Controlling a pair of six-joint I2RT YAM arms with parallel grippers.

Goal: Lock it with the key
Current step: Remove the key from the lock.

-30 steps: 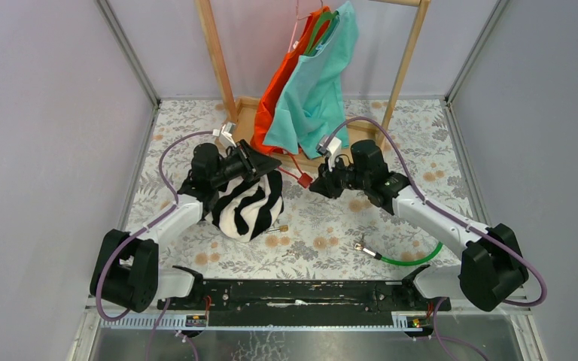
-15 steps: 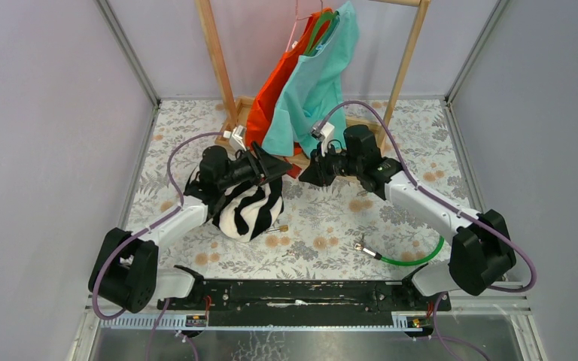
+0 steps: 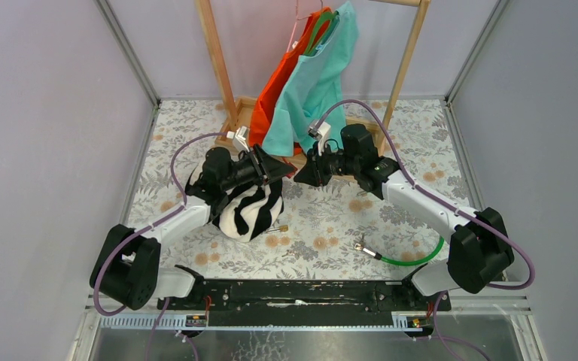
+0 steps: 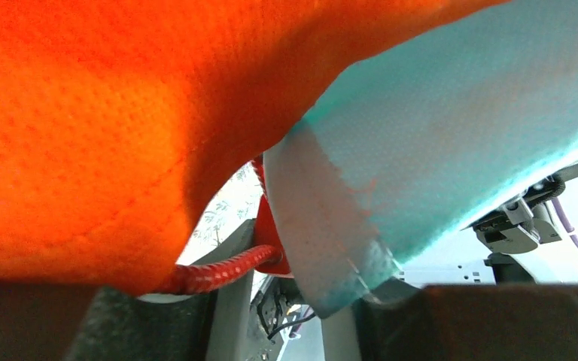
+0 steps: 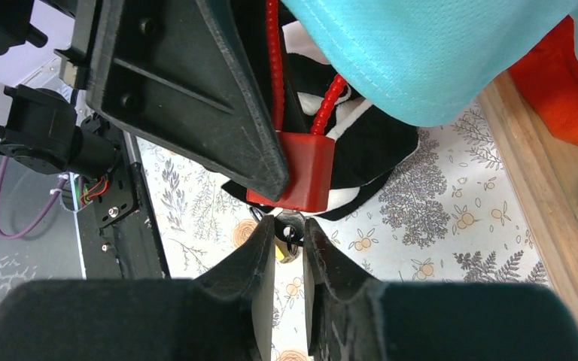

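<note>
Key [image 5: 284, 244] within right end effector [image 5: 289, 235], just beneath red lock [image 5: 303, 173]

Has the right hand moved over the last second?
Yes. The right hand has gone left, toward the rack's left post, closing on the left hand.

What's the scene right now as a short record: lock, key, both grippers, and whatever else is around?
lock: red padlock with a red cable shackle, under the teal garment
key: at the padlock's underside; cannot tell if inserted
right gripper: shut on the key
left gripper: one finger against the padlock's side; grip unclear
behind: orange garment and the teal one on a wooden rack
table: zebra-striped bundle, green cable
</note>
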